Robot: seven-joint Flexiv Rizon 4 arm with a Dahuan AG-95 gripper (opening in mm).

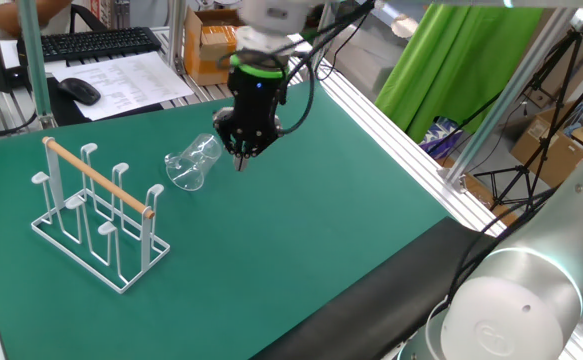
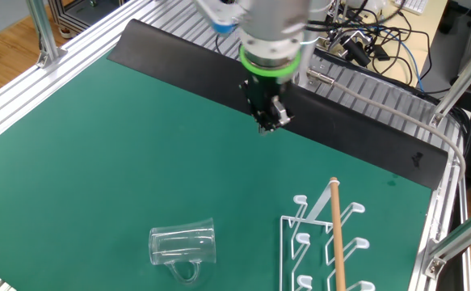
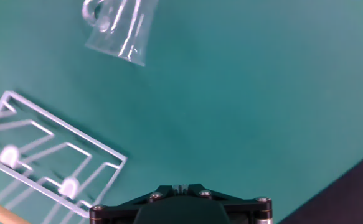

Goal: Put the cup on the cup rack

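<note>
The cup (image 1: 194, 163) is clear glass with a handle and lies on its side on the green mat; it also shows as the cup (image 2: 183, 246) and the cup (image 3: 120, 28). The cup rack (image 1: 99, 212), white wire with upright pegs and a wooden rod across its top, stands to the cup's left. Part of the cup rack (image 2: 328, 242) and the cup rack (image 3: 56, 168) shows in the other views. My gripper (image 1: 241, 155) hangs above the mat, just right of the cup, shut and holding nothing. The gripper (image 2: 269, 123) points down.
A green mat (image 1: 301, 240) covers the table, with aluminium rails (image 1: 411, 150) along its edges. A keyboard (image 1: 96, 42), mouse (image 1: 79, 90) and papers lie beyond the far edge. Cables (image 2: 364, 48) and a black strip (image 2: 178, 48) border the mat in the other fixed view.
</note>
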